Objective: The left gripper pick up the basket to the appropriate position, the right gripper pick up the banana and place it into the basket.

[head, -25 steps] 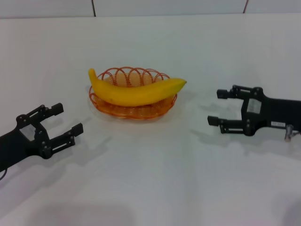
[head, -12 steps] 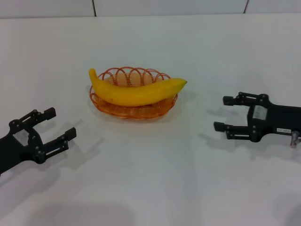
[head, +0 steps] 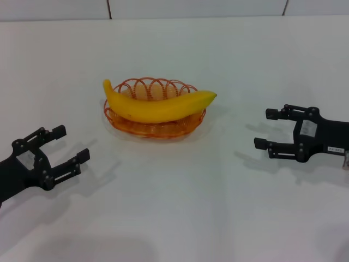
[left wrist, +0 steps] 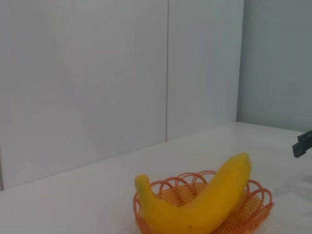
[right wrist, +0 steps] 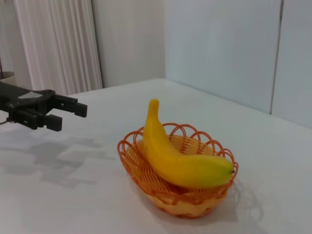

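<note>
The yellow banana [head: 158, 106] lies across the orange wire basket [head: 158, 130] at the table's middle, its ends reaching past the rim. My left gripper [head: 71, 143] is open and empty, low at the near left, well apart from the basket. My right gripper [head: 265, 129], with white stickers, is open and empty to the right of the basket. The left wrist view shows the banana [left wrist: 204, 204] in the basket [left wrist: 256, 202] and a tip of the right gripper [left wrist: 302, 144]. The right wrist view shows the banana [right wrist: 170, 161], the basket [right wrist: 170, 200] and the left gripper [right wrist: 70, 117] beyond.
The white table [head: 180, 207] spreads all around the basket. A pale wall [left wrist: 97, 73] runs behind the table's far edge. A curtain [right wrist: 53, 44] hangs at the side in the right wrist view.
My right gripper has drawn back to the right, away from the basket. My left gripper has barely moved, just slightly toward the near left. The banana and the basket have not moved.
</note>
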Controlling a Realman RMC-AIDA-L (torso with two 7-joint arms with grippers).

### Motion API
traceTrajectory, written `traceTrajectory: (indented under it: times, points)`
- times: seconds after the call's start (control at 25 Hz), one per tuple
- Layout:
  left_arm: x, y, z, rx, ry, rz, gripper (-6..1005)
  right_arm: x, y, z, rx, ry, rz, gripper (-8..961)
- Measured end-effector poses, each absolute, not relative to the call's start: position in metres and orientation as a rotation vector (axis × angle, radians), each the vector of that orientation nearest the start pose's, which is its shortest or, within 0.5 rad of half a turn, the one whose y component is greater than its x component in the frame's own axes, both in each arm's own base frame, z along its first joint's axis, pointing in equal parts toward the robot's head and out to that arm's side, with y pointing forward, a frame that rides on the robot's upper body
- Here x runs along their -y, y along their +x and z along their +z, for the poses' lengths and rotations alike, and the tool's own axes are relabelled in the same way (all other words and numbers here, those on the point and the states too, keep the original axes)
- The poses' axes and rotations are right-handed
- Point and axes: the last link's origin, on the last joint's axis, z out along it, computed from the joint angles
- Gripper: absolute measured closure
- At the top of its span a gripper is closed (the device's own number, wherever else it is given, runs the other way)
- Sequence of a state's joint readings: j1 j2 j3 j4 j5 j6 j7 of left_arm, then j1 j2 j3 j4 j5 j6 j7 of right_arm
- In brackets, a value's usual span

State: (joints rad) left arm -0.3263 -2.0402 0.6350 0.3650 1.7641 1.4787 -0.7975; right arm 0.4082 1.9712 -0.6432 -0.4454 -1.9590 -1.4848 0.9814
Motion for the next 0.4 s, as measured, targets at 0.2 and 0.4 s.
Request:
traceTrajectory:
  times: [0.2, 0.4]
  points:
    - [-0.2676, -0.3369, -0.0098, 0.447, -2.418, -0.722, 197, -0.2903, 0.3344, 0.0203, -0.453, -2.59, 0.608, 149]
    - [-0.2676, -0.3369, -0.0098, 0.447, -2.418, -0.722, 197, -0.2889, 0.3339, 0.0219, -0.45, -2.59, 0.621, 149]
